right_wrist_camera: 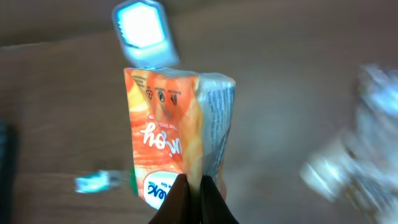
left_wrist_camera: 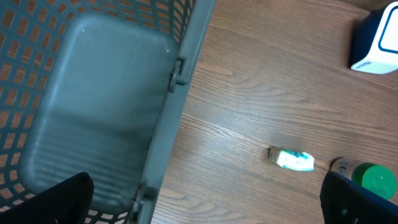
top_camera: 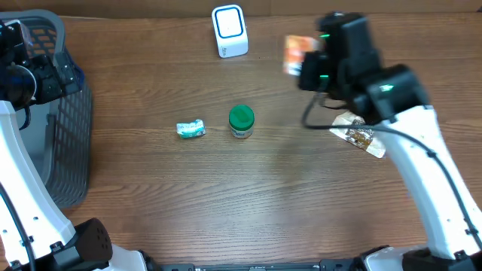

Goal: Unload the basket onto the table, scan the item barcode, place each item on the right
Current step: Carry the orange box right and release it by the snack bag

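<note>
The right gripper (right_wrist_camera: 194, 190) is clamped on one end of the orange printed soft packet (right_wrist_camera: 168, 130); the packet juts beyond its fingertips toward the white-and-blue boxy scanner (right_wrist_camera: 143, 31).

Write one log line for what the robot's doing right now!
right pincer: shut on orange pouch | position: held near white scanner | left pincer: open, over gray basket

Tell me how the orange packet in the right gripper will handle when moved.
The orange packet looks like a soft, creased pouch, so it will probably flex rather than stay stiff. The right gripper pinches only one end, so it may tilt or slip if swung fast. Held by that small pinch alone, it seems light.
</note>
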You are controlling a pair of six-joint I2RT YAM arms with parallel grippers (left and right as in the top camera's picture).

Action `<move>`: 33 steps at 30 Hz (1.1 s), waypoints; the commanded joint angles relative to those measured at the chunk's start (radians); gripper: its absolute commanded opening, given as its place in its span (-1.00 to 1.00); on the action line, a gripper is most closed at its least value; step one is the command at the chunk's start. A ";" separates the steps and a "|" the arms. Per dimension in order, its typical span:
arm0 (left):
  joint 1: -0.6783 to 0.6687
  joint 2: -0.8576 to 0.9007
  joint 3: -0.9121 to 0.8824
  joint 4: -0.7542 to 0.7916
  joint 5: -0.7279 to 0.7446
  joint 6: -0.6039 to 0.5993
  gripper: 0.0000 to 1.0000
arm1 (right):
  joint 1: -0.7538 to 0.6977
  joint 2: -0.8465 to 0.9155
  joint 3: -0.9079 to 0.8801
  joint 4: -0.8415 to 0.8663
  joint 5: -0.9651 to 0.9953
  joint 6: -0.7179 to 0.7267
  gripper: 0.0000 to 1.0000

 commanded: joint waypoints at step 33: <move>-0.002 0.005 0.003 0.002 0.003 0.019 0.99 | -0.559 0.004 -0.568 0.309 -0.107 -0.005 -0.03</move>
